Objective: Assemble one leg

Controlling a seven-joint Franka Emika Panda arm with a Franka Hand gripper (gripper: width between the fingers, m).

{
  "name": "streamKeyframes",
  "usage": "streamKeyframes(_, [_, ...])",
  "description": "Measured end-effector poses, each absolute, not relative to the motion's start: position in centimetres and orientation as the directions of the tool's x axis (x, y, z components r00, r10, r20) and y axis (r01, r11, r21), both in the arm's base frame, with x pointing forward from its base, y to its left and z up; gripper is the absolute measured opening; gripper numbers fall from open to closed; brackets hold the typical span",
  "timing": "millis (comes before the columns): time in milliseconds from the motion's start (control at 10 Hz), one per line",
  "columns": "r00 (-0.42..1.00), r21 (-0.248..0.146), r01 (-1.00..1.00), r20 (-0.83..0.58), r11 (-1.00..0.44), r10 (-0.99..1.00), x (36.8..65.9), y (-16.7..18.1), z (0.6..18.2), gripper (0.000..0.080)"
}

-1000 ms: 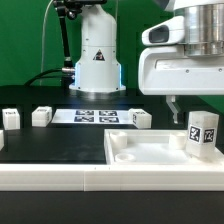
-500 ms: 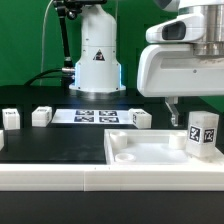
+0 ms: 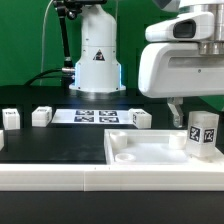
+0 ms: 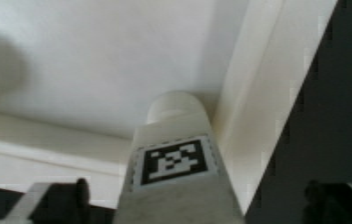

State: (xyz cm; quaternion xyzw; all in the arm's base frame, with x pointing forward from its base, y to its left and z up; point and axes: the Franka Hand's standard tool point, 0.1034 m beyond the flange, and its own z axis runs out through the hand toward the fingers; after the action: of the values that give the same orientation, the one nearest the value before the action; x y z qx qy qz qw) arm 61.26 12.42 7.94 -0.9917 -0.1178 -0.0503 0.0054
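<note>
A leg (image 3: pixel 204 132), a white post with a black-and-white tag, stands upright on the right part of the large white tray-like piece (image 3: pixel 140 152). My gripper (image 3: pixel 198 108) hangs just above the leg, at the exterior view's right. One finger (image 3: pixel 176 113) shows beside the leg; the other is hidden. In the wrist view the leg (image 4: pixel 176 150) rises between my two dark fingers (image 4: pixel 57 200), with a gap on each side. The gripper (image 4: pixel 194 205) is open and touches nothing.
Four more white legs lie on the black table: three at the left (image 3: pixel 9 118) (image 3: pixel 41 116) and one near the middle (image 3: pixel 140 119). The marker board (image 3: pixel 95 115) lies behind them, before the arm's base (image 3: pixel 97 62).
My gripper has turned in place, over the standing leg. The leg and the other parts have not moved.
</note>
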Motion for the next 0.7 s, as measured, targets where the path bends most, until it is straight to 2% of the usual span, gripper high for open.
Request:
streamKeyframes(100, [0.967,0.001,0.234,0.101,-0.972,0.233,61.26,12.41,7.94,0.0355])
streamKeyframes(200, [0.967,0.003,0.233,0.101,-0.972,0.233,61.3,12.24,7.95,0.0355])
streamKeyframes(300, [0.968,0.004,0.231,0.101,-0.973,0.23,61.32,12.1,7.93,0.0292])
streamKeyframes(500, [0.975,-0.001,0.198,0.099,-0.98,0.197,61.3,12.12,7.93,0.0292])
streamKeyframes(700, [0.995,-0.025,-0.037,0.094,-0.999,-0.039,61.23,12.26,7.91,0.0292])
